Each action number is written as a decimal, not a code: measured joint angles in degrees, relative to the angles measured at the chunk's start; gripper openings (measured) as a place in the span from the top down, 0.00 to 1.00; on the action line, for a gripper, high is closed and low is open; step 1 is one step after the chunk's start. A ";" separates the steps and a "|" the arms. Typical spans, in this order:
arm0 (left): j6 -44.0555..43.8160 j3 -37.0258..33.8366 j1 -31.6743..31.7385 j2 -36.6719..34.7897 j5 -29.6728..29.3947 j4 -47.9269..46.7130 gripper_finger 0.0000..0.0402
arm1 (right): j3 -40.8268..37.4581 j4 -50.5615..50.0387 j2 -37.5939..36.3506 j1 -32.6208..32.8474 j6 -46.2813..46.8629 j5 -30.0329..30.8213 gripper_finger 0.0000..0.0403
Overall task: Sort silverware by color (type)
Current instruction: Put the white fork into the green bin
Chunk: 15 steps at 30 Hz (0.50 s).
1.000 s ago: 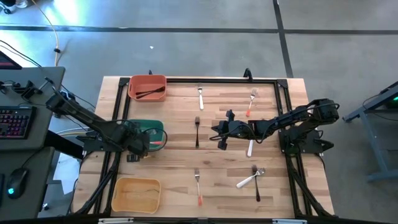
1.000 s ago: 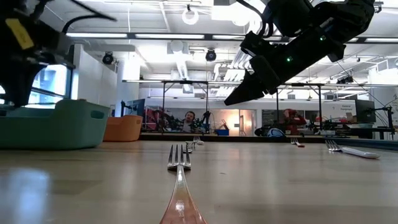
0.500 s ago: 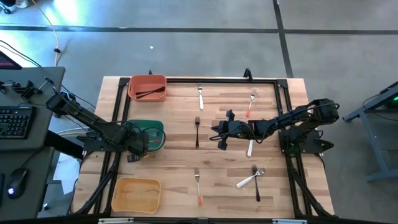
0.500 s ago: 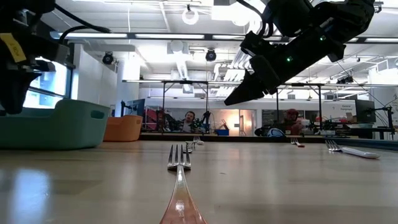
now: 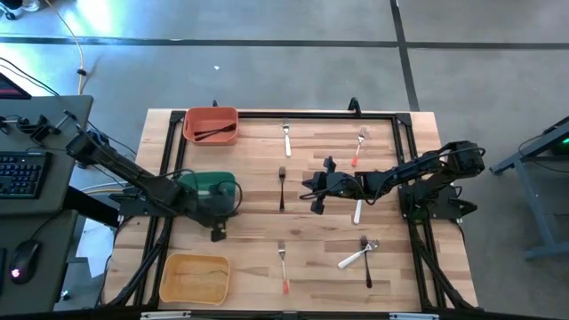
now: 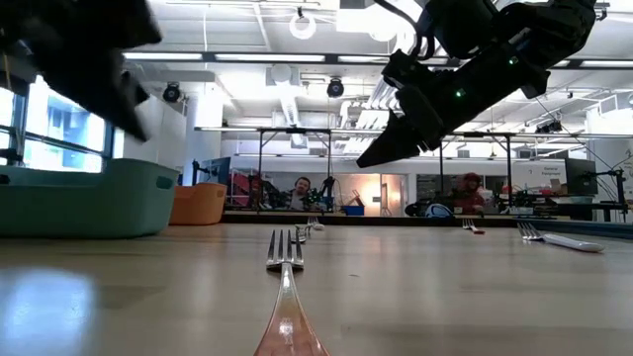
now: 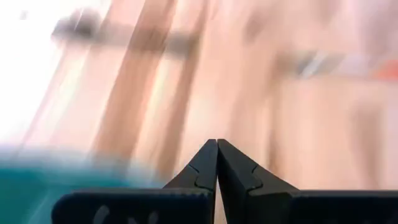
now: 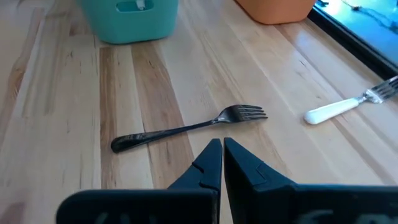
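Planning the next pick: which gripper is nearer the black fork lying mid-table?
Right. The right gripper hovers just beside the black fork, fingers shut. The left gripper sits farther off by the green bin.

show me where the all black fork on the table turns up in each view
High view: black fork, mid-table, between the green bin and the right gripper.
Low view: cannot tell it apart.
Left wrist view: not in it.
Right wrist view: black fork, just past the gripper.
Shared landmark: the green bin.
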 joint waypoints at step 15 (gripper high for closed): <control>13.87 -14.93 6.43 9.08 7.81 60.54 1.00 | 0.00 -3.89 -0.47 1.03 0.99 -0.19 1.00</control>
